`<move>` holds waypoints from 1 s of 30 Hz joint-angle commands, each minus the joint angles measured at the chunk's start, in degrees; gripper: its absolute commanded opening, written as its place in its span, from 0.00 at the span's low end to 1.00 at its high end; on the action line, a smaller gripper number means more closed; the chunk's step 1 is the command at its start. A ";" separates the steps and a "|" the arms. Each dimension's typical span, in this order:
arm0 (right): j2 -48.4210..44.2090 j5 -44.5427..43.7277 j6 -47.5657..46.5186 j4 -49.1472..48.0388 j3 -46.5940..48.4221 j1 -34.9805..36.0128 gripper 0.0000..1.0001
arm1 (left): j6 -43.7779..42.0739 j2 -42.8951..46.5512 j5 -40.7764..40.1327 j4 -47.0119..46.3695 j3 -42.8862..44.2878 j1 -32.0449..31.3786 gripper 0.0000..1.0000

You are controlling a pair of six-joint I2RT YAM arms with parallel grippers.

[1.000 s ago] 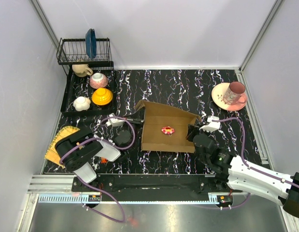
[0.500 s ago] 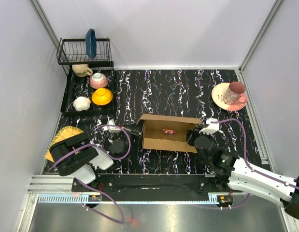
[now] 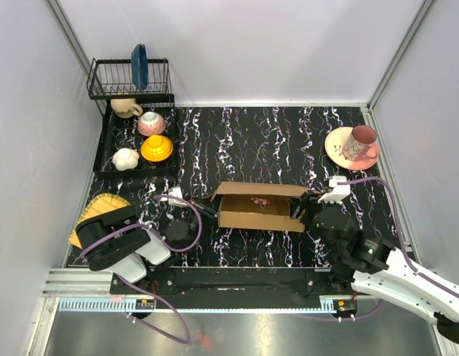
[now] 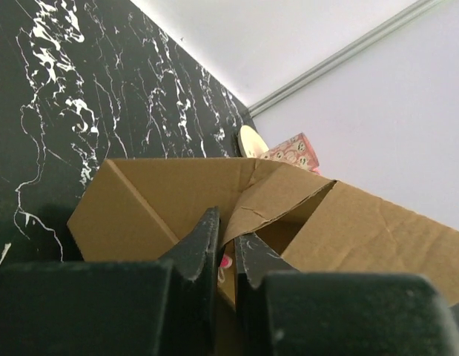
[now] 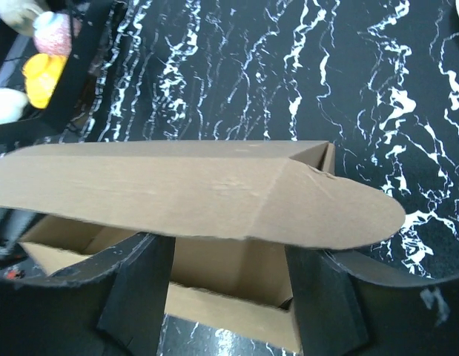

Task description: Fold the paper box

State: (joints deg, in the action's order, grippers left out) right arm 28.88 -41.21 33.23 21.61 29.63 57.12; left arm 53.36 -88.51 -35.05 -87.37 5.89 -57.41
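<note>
The box (image 3: 259,213) sits mid-counter (image 3: 288,133) between the two hands, long side across. Its walls stand up and it already reads as an open tray. The lid (image 5: 199,193) leans over the opening from the far side, its rounded end flap hanging free and not tucked in. I judge the fold well over halfway. What looks left is to bring the lid fully down and slip its flaps inside.

The left hand (image 4: 225,230) is at the box's left end, its fingers (image 4: 203,245) close together with an edge of cardboard between them. I cannot tell whether that is a firm pinch or a slack one. The right hand (image 5: 229,259) is at the right end, released, its fingers spread wide under the lid and gripping nothing.

A small pink thing (image 3: 255,200) lies inside, still visible from above, and I cannot make out what it is. Whether the side flaps are locked is hidden in every view. Well apart are a cup (image 3: 361,141) at far right and a dish rack (image 3: 129,78) at far left.
</note>
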 commanded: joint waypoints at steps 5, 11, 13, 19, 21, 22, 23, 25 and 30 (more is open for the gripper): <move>-9.43 6.31 -7.04 7.92 8.07 0.36 0.68 | -7.92 -6.67 1.30 -8.08 -5.36 -1.74 0.12; -13.87 7.72 -11.70 5.38 12.91 0.36 0.68 | -9.06 -5.89 1.12 -8.08 -7.82 -2.01 0.26; -10.80 7.90 -13.19 5.11 14.40 0.36 0.68 | -10.38 -4.31 1.30 -7.99 -8.61 -2.18 0.27; 0.54 5.80 -14.68 0.20 13.44 0.36 0.68 | -11.70 -0.88 2.35 -7.90 -10.72 -3.06 0.31; 2.92 4.04 -16.70 -2.97 13.26 0.36 0.68 | -11.35 1.23 2.62 -7.81 -12.65 -3.50 0.31; 6.06 2.82 -17.06 -3.32 13.61 0.36 0.68 | -11.00 2.19 2.53 -7.81 -13.62 -3.85 0.31; 8.01 0.80 -18.11 -3.85 14.22 0.36 0.67 | -10.39 4.81 2.27 -7.81 -15.89 -3.94 0.31; 14.14 -1.41 -18.82 -4.99 14.49 -0.08 0.65 | -10.20 8.94 2.35 -4.68 -16.97 -4.38 0.31; 24.37 10.33 -13.82 -7.89 13.80 -11.22 0.60 | -11.26 38.36 0.95 35.86 -10.57 -6.75 0.31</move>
State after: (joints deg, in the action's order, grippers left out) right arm 47.97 -37.04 16.93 18.20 43.00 53.36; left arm 43.64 -68.16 -32.91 -70.67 2.96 -62.78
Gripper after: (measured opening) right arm 0.626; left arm 0.312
